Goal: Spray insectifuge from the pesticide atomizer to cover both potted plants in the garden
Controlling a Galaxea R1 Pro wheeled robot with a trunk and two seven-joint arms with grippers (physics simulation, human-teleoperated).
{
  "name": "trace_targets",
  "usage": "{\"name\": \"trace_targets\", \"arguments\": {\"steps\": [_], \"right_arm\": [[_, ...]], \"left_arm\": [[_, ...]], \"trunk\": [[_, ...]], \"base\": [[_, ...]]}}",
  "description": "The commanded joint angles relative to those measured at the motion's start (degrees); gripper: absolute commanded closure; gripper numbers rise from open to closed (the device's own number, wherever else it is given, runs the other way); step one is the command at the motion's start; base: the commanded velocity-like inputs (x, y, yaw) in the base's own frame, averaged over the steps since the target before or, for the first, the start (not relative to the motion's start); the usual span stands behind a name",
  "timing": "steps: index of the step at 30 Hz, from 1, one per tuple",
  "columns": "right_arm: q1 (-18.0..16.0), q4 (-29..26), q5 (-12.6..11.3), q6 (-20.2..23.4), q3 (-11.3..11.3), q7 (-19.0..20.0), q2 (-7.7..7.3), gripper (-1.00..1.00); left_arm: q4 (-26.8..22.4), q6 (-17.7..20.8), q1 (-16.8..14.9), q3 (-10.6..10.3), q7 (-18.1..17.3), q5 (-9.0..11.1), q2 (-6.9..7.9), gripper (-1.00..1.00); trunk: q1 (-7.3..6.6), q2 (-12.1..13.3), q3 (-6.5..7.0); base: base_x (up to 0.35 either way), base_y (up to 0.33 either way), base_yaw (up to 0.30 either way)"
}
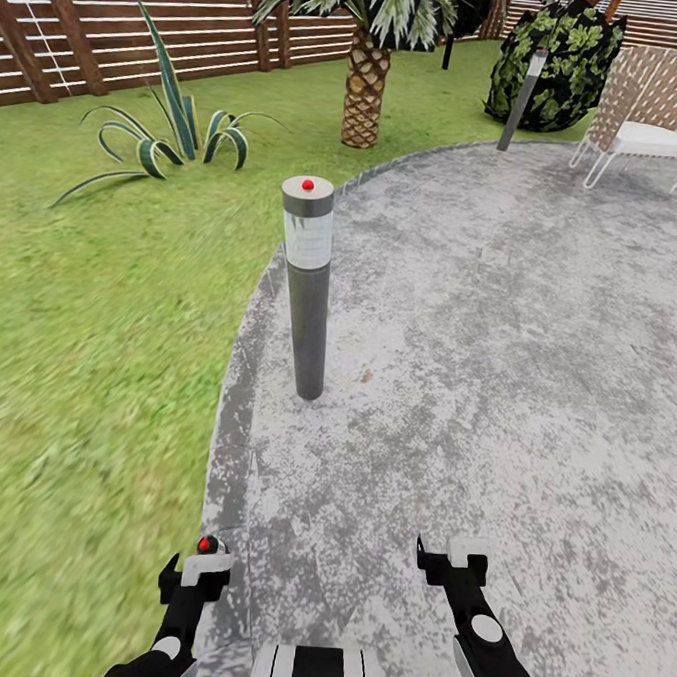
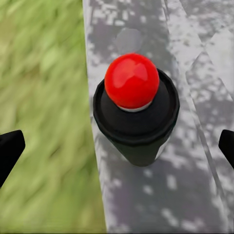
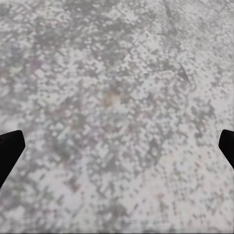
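The pesticide atomizer [image 2: 132, 105] stands upright on the stone patio's edge beside the grass, seen from above as a black cap with a round red top. In the head view the atomizer [image 1: 208, 546] is a small red and black spot just ahead of my left gripper [image 1: 196, 576]. That gripper is open, its dark fingers [image 2: 9, 148] wide apart on either side of the bottle and not touching it. My right gripper [image 1: 452, 564] hangs open over bare patio stone [image 3: 117, 112] with nothing between its fingers. The potted plants are out of view.
A grey bollard lamp [image 1: 305, 276] with a red dot stands on the patio edge ahead. Farther off are a spiky agave [image 1: 171, 133], a palm [image 1: 366, 80], a second bollard [image 1: 522, 94], a dark bush [image 1: 558, 61], a white chair [image 1: 647, 122] and the slat fence [image 1: 147, 26].
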Motion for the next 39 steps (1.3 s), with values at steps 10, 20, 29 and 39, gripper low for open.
{"name": "trace_targets", "arguments": {"steps": [10, 20, 29, 39], "right_arm": [[-0.03, 0.03, 0.08, -0.09, 0.27, -0.49, -0.07, -1.0], [-0.02, 0.03, 0.08, -0.09, 0.27, -0.49, -0.07, -1.0], [-0.03, 0.03, 0.08, -0.09, 0.27, -0.49, -0.07, -1.0], [-0.03, 0.03, 0.08, -0.09, 0.27, -0.49, -0.05, -1.0]], "left_arm": [[0.05, -0.08, -0.03, -0.14, 0.57, -0.46, -0.05, -1.0], [0.13, -0.14, -0.03, -0.14, 0.54, -0.5, -0.13, -1.0], [0.06, -0.15, -0.03, -0.14, 0.56, -0.46, -0.14, -1.0], [0.05, -0.15, -0.03, -0.14, 0.56, -0.46, -0.14, -1.0]], "trunk": [[-0.01, -0.01, -0.03], [-0.01, -0.01, -0.03], [-0.01, -0.01, -0.03], [-0.01, -0.01, -0.03]], "base": [[0.0, 0.0, 0.0], [0.019, -0.026, 0.0], [0.004, -0.006, 0.0], [0.029, 0.0, 0.044]]}}
